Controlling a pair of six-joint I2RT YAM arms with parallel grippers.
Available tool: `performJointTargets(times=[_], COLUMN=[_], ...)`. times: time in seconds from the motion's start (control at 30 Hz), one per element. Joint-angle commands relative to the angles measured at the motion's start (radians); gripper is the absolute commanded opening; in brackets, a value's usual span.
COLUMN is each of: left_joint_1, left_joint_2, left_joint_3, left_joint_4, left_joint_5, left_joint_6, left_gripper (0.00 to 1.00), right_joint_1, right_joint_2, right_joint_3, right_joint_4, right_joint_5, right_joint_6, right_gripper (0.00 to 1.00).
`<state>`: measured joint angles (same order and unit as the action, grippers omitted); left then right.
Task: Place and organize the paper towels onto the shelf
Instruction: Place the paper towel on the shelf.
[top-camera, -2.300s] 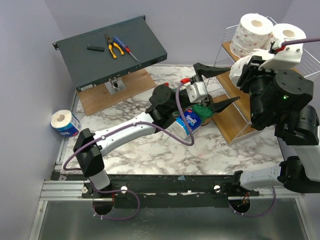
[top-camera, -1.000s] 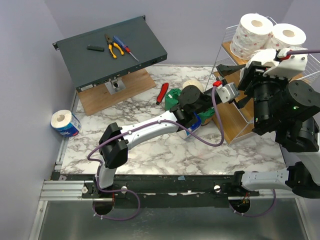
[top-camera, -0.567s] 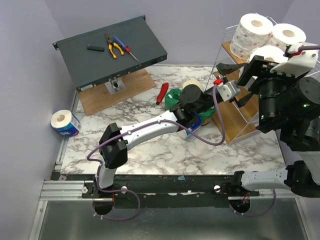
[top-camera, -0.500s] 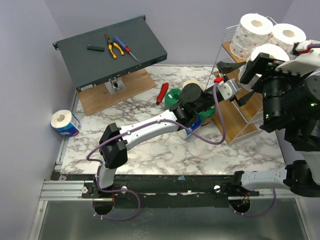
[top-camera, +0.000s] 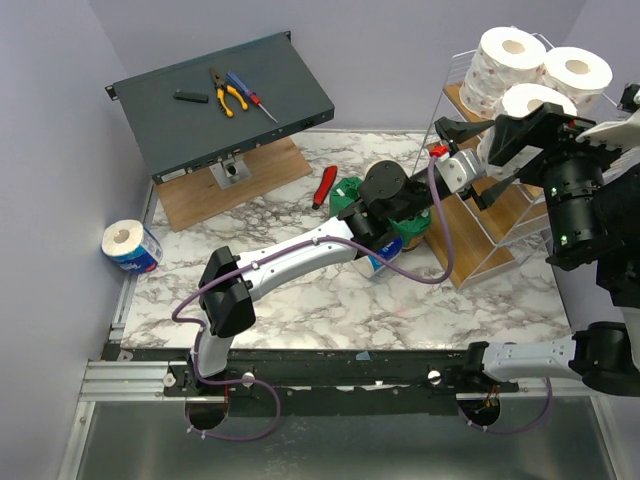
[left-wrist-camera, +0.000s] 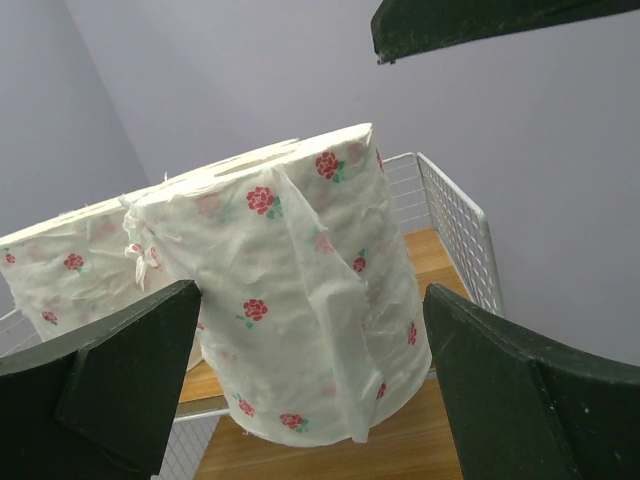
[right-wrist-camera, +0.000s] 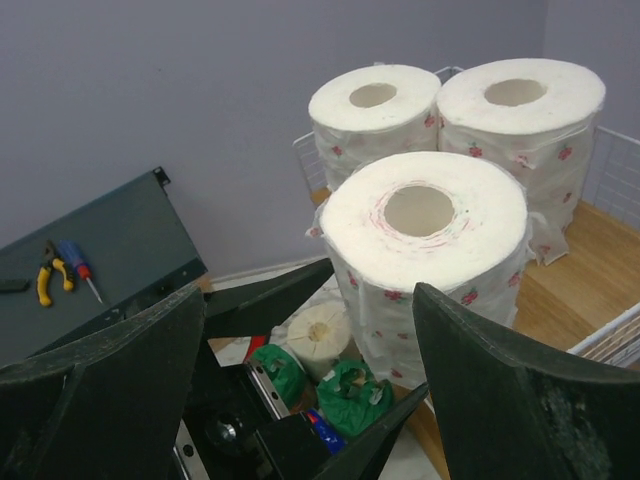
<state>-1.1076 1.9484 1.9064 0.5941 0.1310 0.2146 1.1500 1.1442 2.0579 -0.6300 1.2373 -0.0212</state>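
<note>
Left wrist: roll (left-wrist-camera: 292, 250) beyond left pincer (left-wrist-camera: 310, 296)

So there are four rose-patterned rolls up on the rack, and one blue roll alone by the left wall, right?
Not quite: three rose-patterned rolls stand on the rack, not four, as the right wrist view shows. The blue roll does sit alone by the left wall.
</note>
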Motion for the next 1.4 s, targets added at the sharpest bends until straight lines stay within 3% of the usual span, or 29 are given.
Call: performJointTargets(times=[0.0, 0.4, 0.73, 1.07, 1.37], left_joint_1=[-0.001, 0.015, 0.017, 0.018, 0.022], left_joint_2=[0.010, 0.043, 0.054, -0.146, -0.376], left_joint_3=[0.030, 0.111, 0.118, -0.075, -0.379], left_joint_4=[-0.007, -0.074, -0.059, -0.016, 0.023], left_joint_5=[-0.029, 0.023, 0.046, 0.010, -0.115], left_joint_6=[-0.025, -0.120, -0.157, -0.064, -0.003], left_gripper=[0.99, 0.94, 0.92, 0.99, 0.99], right_joint_1=[0.000, 0.000, 0.000, 0.000, -0.001], right_joint_2=[-0.049, -0.195, -0.250, -0.245, -0.253], right_joint_3=[-0.078, -0.217, -0.301, -0.348, -0.416], right_joint_4=[0.006, 0.069, 0.131, 0.189, 0.244], right_joint_5=[-0.109, -0.287, -0.275, -0.259, -0.202], right_joint_6=[0.048, 0.098, 0.086, 0.047, 0.030], right_gripper=[0.88, 0.88, 0.87, 0.87, 0.81])
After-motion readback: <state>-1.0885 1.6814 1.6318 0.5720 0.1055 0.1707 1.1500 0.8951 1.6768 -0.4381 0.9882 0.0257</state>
